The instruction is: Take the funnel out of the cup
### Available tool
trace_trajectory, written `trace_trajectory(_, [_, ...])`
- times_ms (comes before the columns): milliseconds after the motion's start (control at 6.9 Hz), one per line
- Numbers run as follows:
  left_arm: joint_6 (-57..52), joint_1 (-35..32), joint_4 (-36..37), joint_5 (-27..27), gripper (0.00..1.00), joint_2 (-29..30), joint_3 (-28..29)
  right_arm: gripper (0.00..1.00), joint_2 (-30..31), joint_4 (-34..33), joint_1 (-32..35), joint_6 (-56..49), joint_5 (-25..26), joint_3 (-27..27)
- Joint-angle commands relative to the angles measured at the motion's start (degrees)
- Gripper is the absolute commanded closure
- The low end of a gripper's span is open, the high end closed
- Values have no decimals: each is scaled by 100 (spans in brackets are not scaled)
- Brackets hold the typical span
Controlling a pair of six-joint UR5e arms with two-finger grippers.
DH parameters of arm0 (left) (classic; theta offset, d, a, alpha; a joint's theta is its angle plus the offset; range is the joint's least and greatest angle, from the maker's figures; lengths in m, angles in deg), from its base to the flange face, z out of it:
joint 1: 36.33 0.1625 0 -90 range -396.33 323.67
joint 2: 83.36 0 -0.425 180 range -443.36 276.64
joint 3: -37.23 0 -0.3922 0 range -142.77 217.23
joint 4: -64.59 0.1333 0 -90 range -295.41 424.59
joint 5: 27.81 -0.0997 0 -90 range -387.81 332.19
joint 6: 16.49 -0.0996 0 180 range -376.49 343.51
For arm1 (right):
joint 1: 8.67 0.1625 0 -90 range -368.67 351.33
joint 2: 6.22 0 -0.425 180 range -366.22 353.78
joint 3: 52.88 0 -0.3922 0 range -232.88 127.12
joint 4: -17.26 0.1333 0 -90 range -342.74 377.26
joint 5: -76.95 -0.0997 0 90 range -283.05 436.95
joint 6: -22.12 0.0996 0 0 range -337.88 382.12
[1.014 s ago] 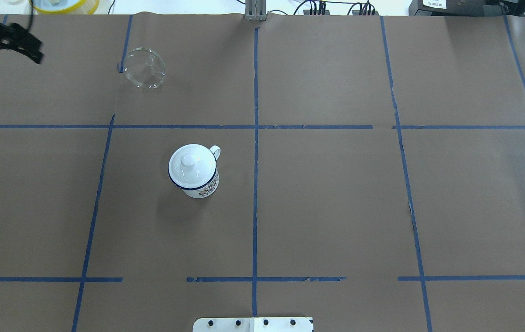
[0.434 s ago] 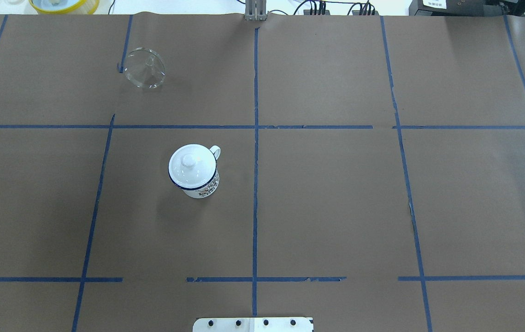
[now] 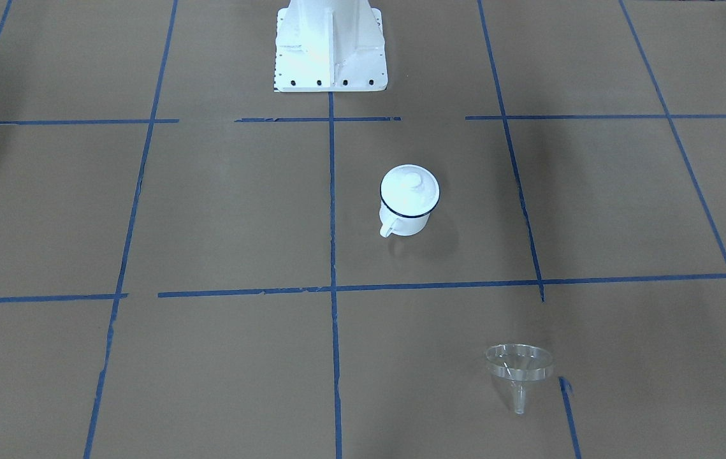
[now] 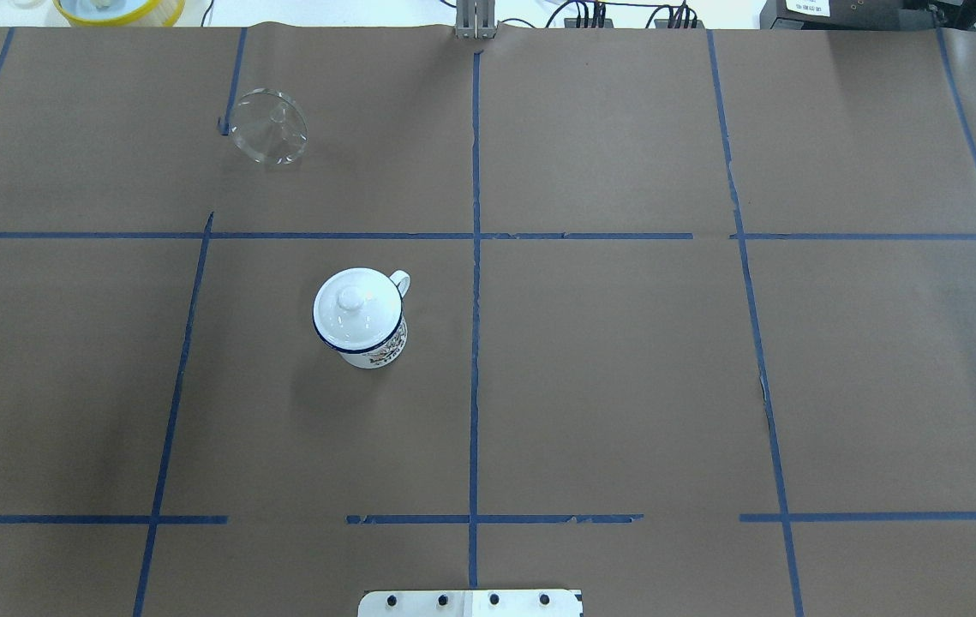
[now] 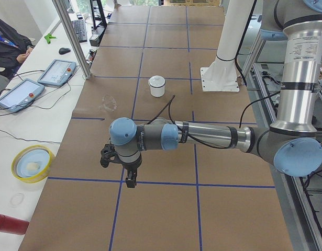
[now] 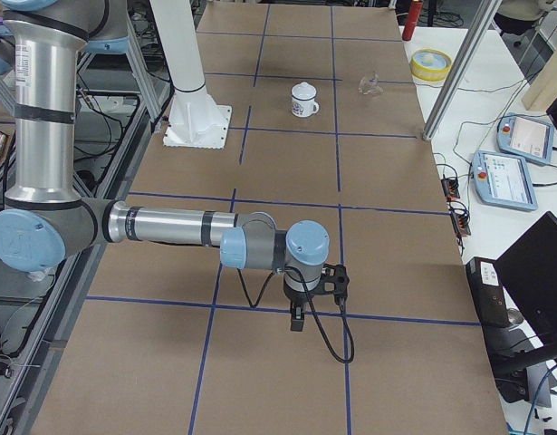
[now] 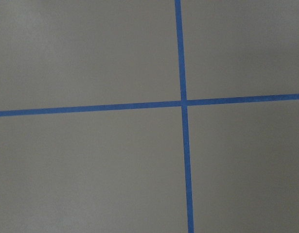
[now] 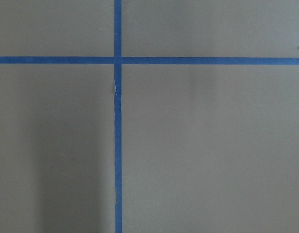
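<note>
On the tabletop (image 3: 210, 223), front-facing view — funnel (image 3: 519, 366): already out of the cup (image 3: 406, 222), well apart from it, tipped over, spout toward the camera.
Cup, same view: upright, capped by a white lid (image 3: 410, 188), handle toward the camera.
Overhead view, funnel (image 4: 269, 127): near the far edge, just beside a strip of blue tape (image 4: 233, 77); neither tool in sight.
Left-end view, left tool (image 5: 120, 168): high over the tabletop, well apart from funnel and cup; how far open — impossible to tell from here; no object seen at it.
Right-end view, right tool (image 6: 316, 294): well above the opposite end, far from both things; opening likewise impossible to tell; nothing seen at it.
Wrist views: only crossed blue tape on brown covering.
Task, by judgement: removal apparently done.
Risk, funnel: round and light, so liable to roll toward the edge at any nudge; clear plastic, so easy to misjudge on a re-grasp.
Risk, cup: lid perhaps loose, so likely to be knocked off by a low sweep of the left arm.
</note>
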Motion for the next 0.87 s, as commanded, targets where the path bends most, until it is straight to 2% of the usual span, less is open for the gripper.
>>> trace_trajectory(0, [27,-19,13,56,0,-55,74,0,0,0,0,0,0,0])
trace_trajectory(724, [-25,-2,-13,48,0,-169,4,0,0,0,0,0,0,0])
